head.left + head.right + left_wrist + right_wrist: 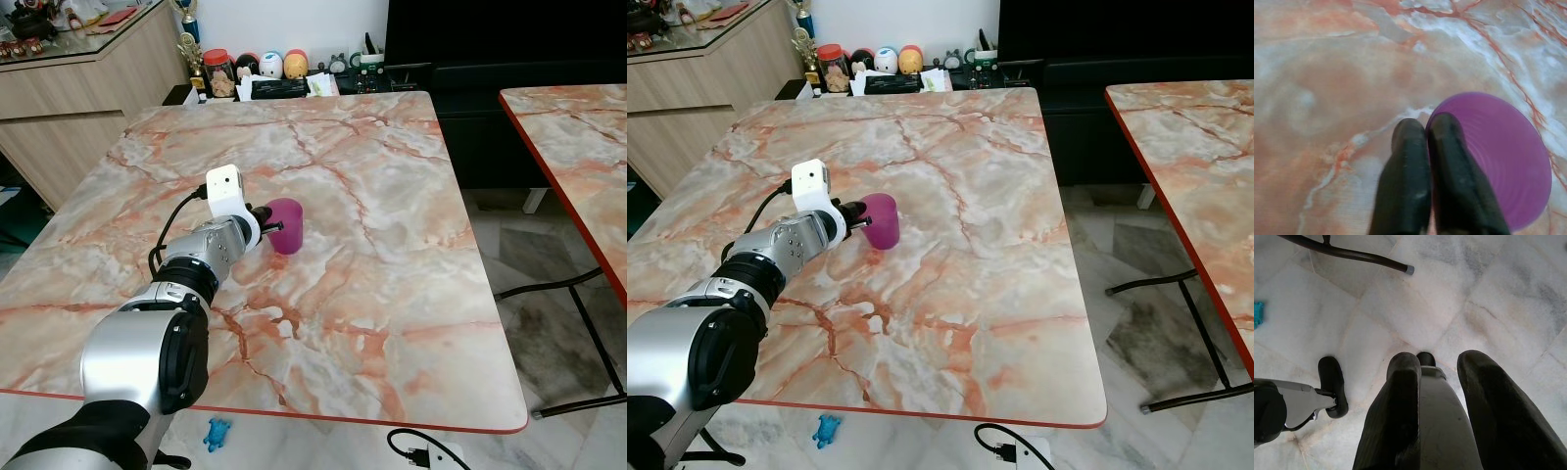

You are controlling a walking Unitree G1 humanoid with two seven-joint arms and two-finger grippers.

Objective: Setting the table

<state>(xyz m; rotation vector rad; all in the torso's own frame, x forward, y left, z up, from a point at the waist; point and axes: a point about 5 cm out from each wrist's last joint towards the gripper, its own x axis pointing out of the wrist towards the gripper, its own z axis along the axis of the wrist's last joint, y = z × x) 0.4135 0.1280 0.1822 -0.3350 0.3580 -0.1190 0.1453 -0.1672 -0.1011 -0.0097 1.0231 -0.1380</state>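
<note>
My right gripper (1437, 382) hangs idle over the tiled floor (1488, 293), its fingers spread apart. My left gripper (1427, 142) reaches out over the marble bench (392, 294); its two fingers (1408, 171) are pressed together, pinching the rim of the purple cup (286, 225). The cup stands upright near the middle of the bench. Beyond the far edge are small jars and figurines (257, 69).
</note>
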